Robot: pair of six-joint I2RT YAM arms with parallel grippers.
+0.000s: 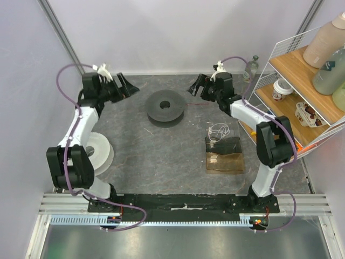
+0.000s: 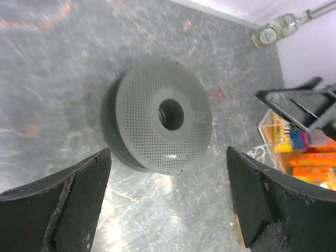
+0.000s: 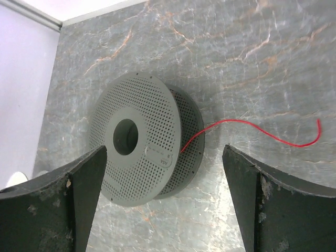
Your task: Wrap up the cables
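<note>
A grey perforated spool (image 1: 165,108) lies flat at the middle back of the table. It also shows in the left wrist view (image 2: 163,118) and the right wrist view (image 3: 142,144). A thin red wire (image 3: 221,121) runs out of the spool's side and lies loose on the table toward the right, ending in a small upturned hook. It is faint in the top view (image 1: 195,106). My left gripper (image 1: 126,86) is open and empty, left of the spool. My right gripper (image 1: 197,86) is open and empty, right of the spool above the wire.
A white spool (image 1: 99,154) sits by the left arm. A clear box (image 1: 222,145) with a coil of white wire stands right of centre. A wire shelf rack (image 1: 302,70) with bottles stands at the right, with a glass bottle (image 1: 252,67) beside it.
</note>
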